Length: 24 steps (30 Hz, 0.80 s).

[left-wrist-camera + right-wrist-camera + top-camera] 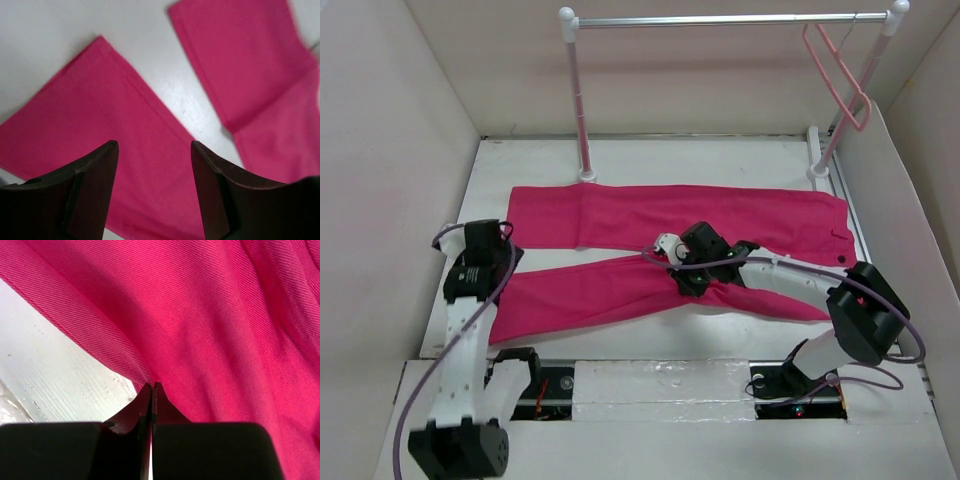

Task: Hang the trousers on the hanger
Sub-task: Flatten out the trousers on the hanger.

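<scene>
The magenta trousers (720, 215) lie flat on the white table, legs pointing left and waistband at the right. The far leg is straight; the near leg (100, 115) angles toward the front left. My left gripper (154, 145) hovers open over the near leg's end, nothing between its fingers, at the left of the table (500, 262). My right gripper (151, 386) is shut on the near edge of the trousers (210, 315) near the crotch, the cloth puckering at its tips (686, 283). The light-pink hanger (840, 75) hangs at the rail's right end.
A white-and-silver clothes rail (720, 20) spans the back, with its posts standing on the table at back left (582, 130) and back right (825, 150). Beige walls close in the table on the left, back and right.
</scene>
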Each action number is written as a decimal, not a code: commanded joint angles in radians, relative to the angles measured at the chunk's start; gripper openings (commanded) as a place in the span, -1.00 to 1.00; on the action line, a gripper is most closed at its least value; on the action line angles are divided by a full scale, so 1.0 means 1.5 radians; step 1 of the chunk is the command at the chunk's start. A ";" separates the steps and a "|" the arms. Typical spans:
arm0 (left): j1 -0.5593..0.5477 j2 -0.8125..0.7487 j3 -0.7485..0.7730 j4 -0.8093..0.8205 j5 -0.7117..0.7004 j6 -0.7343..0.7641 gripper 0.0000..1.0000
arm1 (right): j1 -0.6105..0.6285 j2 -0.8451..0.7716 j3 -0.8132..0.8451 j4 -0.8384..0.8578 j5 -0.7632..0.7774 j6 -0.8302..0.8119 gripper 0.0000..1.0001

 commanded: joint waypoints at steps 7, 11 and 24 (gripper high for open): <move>0.022 0.224 -0.056 0.157 0.156 0.034 0.24 | 0.028 -0.105 -0.092 -0.046 -0.034 0.034 -1.00; 0.022 0.286 -0.076 0.198 0.132 0.032 0.20 | 0.034 -0.135 -0.113 -0.047 -0.038 0.060 -0.09; -0.003 0.427 -0.093 0.230 0.072 0.053 -0.06 | 0.009 -0.193 0.068 -0.117 0.024 0.067 0.12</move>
